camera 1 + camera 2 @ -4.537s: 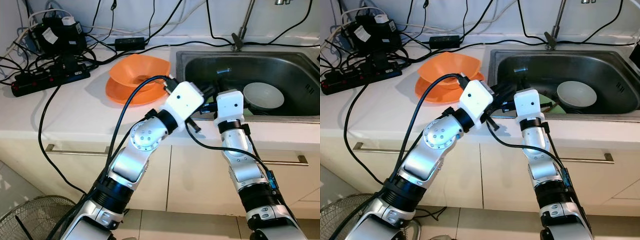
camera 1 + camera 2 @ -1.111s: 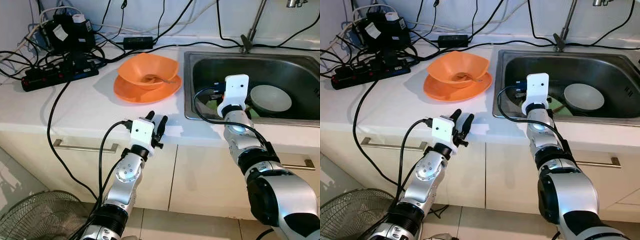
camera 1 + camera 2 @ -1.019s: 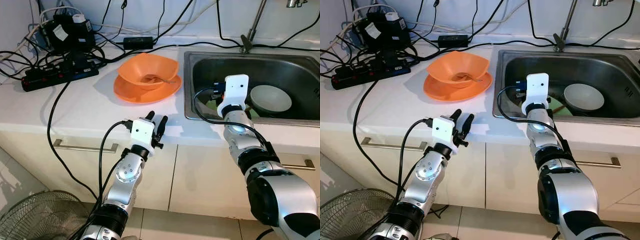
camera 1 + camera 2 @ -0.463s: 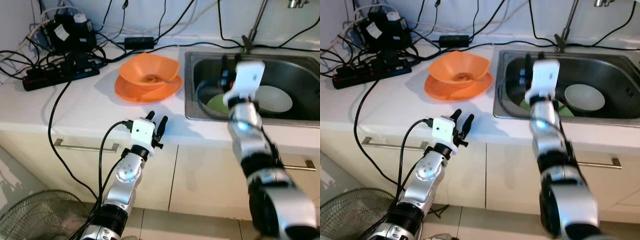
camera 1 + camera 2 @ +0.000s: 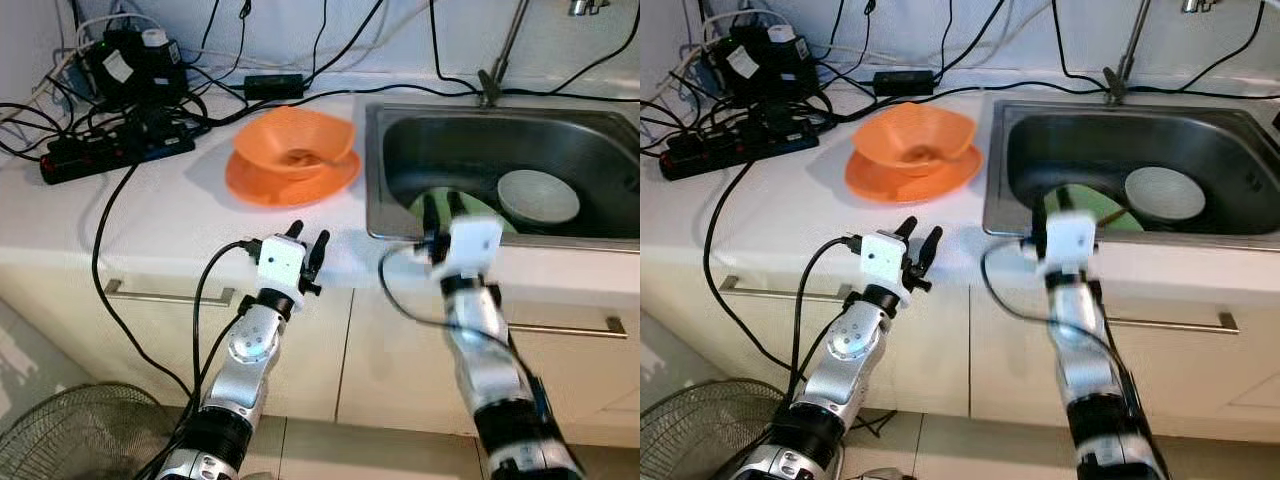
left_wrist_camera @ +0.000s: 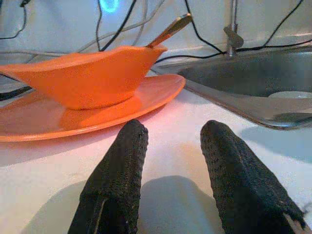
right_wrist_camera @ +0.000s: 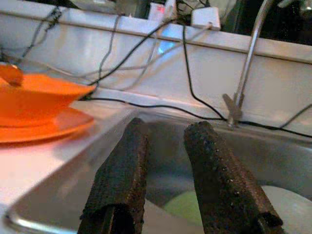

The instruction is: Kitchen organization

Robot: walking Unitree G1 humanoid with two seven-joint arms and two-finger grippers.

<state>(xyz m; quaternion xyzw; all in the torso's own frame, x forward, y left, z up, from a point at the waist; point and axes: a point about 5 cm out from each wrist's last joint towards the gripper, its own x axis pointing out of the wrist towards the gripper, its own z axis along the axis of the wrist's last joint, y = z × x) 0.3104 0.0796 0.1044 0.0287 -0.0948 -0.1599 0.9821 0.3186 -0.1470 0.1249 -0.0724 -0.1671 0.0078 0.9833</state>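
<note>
The left gripper point(image 5: 307, 240) is held low over the white counter point(image 5: 170, 215), its two black fingers point(image 6: 119, 175) spread apart with nothing between them. Just beyond the fingertips, an orange bowl point(image 5: 294, 140) with a spoon point(image 6: 169, 29) in it is stacked on an orange plate point(image 5: 290, 180). The right gripper point(image 5: 441, 206) is raised at the front edge of the sink point(image 5: 590, 140), fingers parted and empty. Beyond them, a green plate point(image 5: 1090, 208) and a white bowl point(image 5: 538, 196) are seen in the basin.
</note>
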